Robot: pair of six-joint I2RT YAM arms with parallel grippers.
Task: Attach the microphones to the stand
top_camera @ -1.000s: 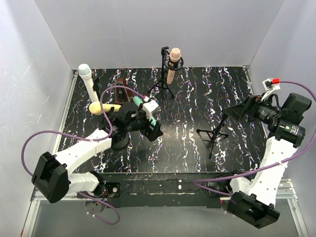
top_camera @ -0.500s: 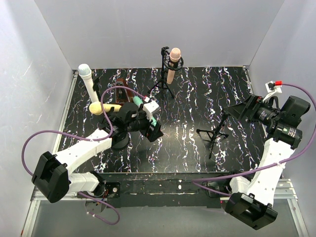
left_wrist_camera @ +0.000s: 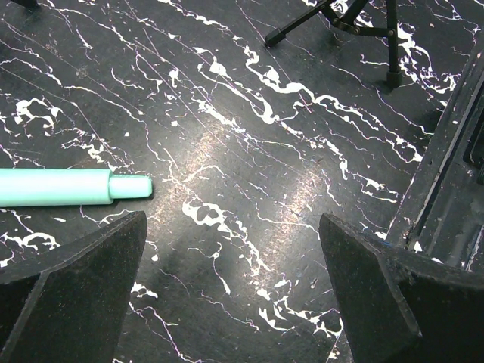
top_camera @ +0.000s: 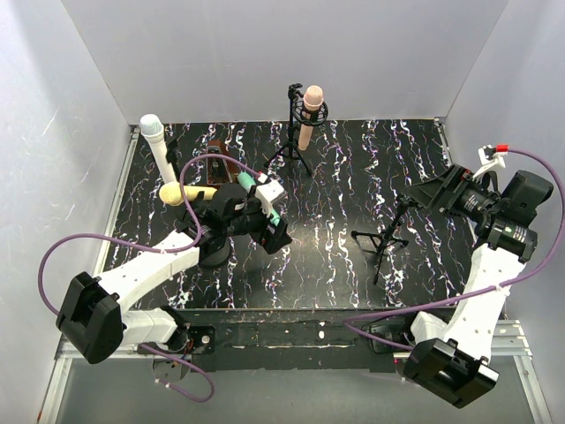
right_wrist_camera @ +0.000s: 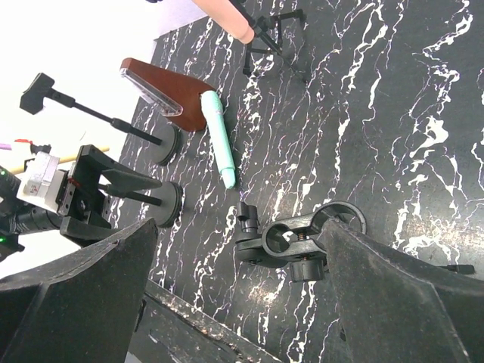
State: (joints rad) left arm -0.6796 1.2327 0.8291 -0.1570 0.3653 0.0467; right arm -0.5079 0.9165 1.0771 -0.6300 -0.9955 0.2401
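A teal microphone (top_camera: pixel 245 181) lies on the black marbled table, partly under my left gripper (top_camera: pixel 277 235). In the left wrist view its handle end (left_wrist_camera: pixel 68 187) lies at the left, beyond the open, empty gripper (left_wrist_camera: pixel 234 257). An empty black tripod stand (top_camera: pixel 387 235) stands right of centre. Its ring clip (right_wrist_camera: pixel 302 238) shows between the fingers of my open right gripper (right_wrist_camera: pixel 238 280), which hovers above and to the right of it (top_camera: pixel 433 196). A pink microphone (top_camera: pixel 307 113) sits in the back tripod stand. A white microphone (top_camera: pixel 157 146) stands upright at the left, and a yellow one (top_camera: pixel 181 193) is beside it.
A brown wedge-shaped block (top_camera: pixel 221 155) lies behind the teal microphone, also in the right wrist view (right_wrist_camera: pixel 162 91). Round stand bases (right_wrist_camera: pixel 170 200) sit near my left arm. White walls enclose the table on three sides. A metal rail (top_camera: pixel 291 331) runs along the near edge.
My right gripper has drawn back a little to the right and away from the empty stand. The left arm and the microphones have not moved.
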